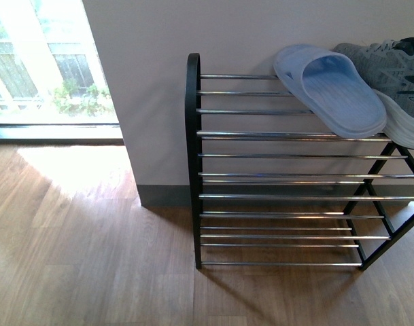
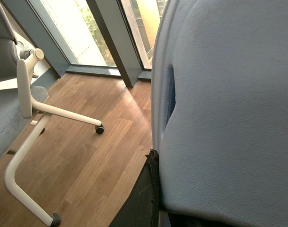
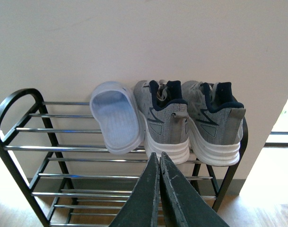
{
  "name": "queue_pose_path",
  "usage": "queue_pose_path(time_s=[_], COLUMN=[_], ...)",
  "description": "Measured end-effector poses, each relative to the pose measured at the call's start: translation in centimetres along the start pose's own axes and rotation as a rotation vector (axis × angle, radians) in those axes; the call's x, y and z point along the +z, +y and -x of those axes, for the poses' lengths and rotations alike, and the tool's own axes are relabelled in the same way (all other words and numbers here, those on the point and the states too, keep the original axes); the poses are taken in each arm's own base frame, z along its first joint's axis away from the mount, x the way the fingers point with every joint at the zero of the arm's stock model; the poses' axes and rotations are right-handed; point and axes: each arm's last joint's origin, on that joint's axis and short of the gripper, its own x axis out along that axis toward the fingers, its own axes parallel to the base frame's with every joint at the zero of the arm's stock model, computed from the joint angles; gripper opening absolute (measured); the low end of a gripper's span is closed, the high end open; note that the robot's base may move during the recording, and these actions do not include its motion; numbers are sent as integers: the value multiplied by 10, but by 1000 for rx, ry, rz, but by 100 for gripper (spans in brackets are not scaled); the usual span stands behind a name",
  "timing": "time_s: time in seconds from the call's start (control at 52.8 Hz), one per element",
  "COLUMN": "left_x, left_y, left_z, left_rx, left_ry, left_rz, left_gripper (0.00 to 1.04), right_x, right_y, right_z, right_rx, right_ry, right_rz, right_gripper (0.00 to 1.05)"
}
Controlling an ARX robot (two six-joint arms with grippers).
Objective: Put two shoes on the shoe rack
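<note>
Left fingers (image 2: pixel 144 198) hold a pale blue rubber slide (image 2: pixel 229 118), right gripper (image 3: pixel 159 189) closed and empty; I judge it belongs beside its mate (image 3: pixel 116 118) toward the left end of the black-and-chrome shoe rack's (image 1: pixel 193 136) top shelf.

Shoe rack (image 3: pixel 21 142): one, black uprights, chrome rods. Grey sneakers: two, left one (image 3: pixel 165 120), right one (image 3: pixel 214 118), side by side on top tier. Pale blue slides: two, one (image 3: pixel 116 116) on rack left of sneakers, one (image 2: pixel 229 109) filling left wrist view. Office chair (image 2: pixel 21 109): one.
</note>
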Motion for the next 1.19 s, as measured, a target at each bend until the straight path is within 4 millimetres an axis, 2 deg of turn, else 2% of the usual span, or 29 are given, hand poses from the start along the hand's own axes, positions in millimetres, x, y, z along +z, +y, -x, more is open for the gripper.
queue_pose_path(time_s=[0.341,0.928,1.042,1.194], left_x=[0,0,0,0], left_y=[0,0,0,0], left_z=[0,0,0,0], left_rx=[0,0,0,0], left_ry=[0,0,0,0], left_rz=[0,0,0,0], left_gripper=[2,2,2,2], right_x=[3,3,0,0], right_y=[0,0,0,0], right_z=[14,27,38,39], right_rx=[0,0,0,0], right_ry=[-10,-12,-2,-5], right_rz=[0,0,0,0], right_gripper=[1,1,1,1])
